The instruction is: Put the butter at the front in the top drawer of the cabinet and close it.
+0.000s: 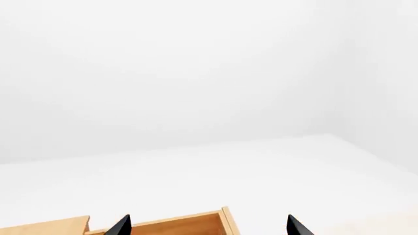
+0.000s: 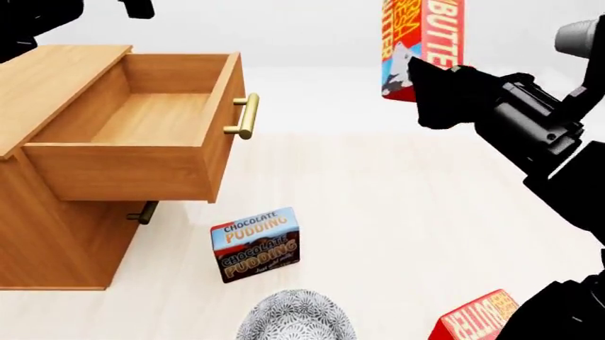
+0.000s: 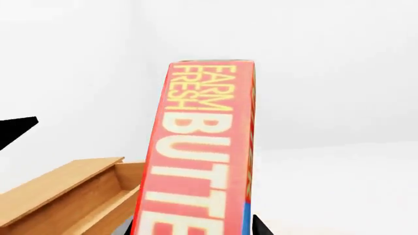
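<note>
Gaping top drawer (image 2: 142, 120) w/ nothing inside; right end effector (image 2: 430, 88) gripping butter (image 2: 421, 42) aloft.

The right arm (image 2: 529, 127) was seen in matte black all over, built from blocky, hard-edged segments with faceted housings. At its far end, high on the right, a plain black, angular part (image 2: 579, 35) was made out. A bulkier black section was caught at the near right corner. The left arm (image 2: 28, 25) was glimpsed at the far left, again plain black, its details lost in shadow. On the left gripper (image 1: 207, 227), two fingertips (image 1: 121, 226) were shown: flat black, wedge-shaped, tapered to sharp points. No markings or cables could be picked out.
</note>
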`<state>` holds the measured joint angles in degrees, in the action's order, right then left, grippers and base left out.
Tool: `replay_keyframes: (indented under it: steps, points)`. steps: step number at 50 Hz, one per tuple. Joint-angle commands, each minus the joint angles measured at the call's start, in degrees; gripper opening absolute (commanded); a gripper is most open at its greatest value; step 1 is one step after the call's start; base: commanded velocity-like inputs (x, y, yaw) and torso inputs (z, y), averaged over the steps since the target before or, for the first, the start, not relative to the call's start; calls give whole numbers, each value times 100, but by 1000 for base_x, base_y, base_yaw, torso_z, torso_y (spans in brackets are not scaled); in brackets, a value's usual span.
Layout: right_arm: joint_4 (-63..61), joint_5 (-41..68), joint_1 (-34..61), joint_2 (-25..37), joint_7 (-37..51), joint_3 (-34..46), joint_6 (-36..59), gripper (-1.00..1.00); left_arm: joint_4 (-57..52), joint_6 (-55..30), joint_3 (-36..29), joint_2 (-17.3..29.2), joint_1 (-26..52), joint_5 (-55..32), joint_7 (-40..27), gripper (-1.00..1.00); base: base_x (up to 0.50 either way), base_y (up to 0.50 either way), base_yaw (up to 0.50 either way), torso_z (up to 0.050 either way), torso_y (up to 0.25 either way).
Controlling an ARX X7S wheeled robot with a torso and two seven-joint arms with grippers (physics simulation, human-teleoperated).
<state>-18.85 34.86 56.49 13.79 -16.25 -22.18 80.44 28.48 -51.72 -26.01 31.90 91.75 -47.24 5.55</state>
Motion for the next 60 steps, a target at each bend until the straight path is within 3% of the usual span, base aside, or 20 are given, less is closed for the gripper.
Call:
replay_keyframes:
  steps: [1, 7, 22, 46, 60]
  points:
    - [-753, 1077, -279, -117, -689, -757, 157, -100, -1330, -502, 535, 290, -899, -951, -326, 100, 0, 0, 0, 0, 0]
    - [-1061, 1581, -414, -258, -1036, -995, 121, -100, -2247, -605, 862, 496, -1708, -1532, -512, 100, 0, 0, 0, 0, 2]
    - [-1455, 1883, -984, -436, -1804, -689, -622, -100, -3100, -926, 1169, 827, -2445, -2482, -216, 100, 0, 0, 0, 0, 1]
    - [-1763, 4021, -1164, -500, -1232, -2099, 0, -100, -3438, -1087, 1607, 1084, -3087, -3551, 74, 100, 0, 0, 0, 1, 0]
    - [-1698, 4380, -1351, -578, -1181, -2164, -187, -100, -3715, -1148, 1768, 1299, -3448, -3985, 371, 100, 0, 0, 0, 0, 1]
